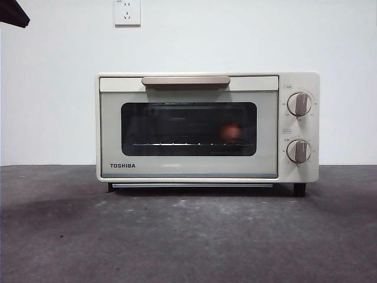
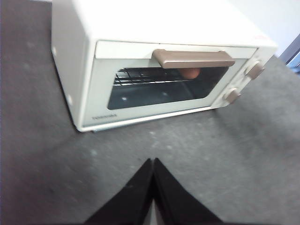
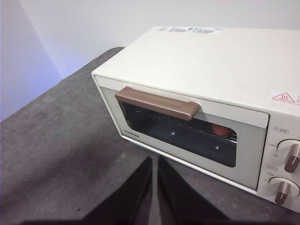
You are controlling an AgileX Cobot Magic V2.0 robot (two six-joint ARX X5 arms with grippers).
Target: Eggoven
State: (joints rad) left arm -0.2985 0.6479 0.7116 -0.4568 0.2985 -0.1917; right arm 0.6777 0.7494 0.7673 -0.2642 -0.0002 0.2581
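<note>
The cream-white TOSHIBA oven [image 1: 188, 168] stands in the middle of the table with its door closed. Through the dark glass I see the reddish-brown egg [image 1: 231, 132] lying on the wire rack, toward the knob side. The left wrist view shows the oven [image 2: 93, 89] and the egg [image 2: 190, 72] just under the beige handle [image 2: 193, 58]. My left gripper [image 2: 153, 161] is shut and empty, hanging over the table in front of the door. My right gripper [image 3: 154, 159] is also shut and empty, back from the oven [image 3: 211, 65], with the egg [image 3: 221, 130] visible inside.
Two knobs [image 1: 300, 104] [image 1: 298, 151] sit on the oven's right panel. A white wall with a socket [image 1: 127, 12] stands behind. Dark grey table [image 1: 188, 236] stretches in front of the oven. A black arm tip [image 1: 13, 13] shows at the top left corner.
</note>
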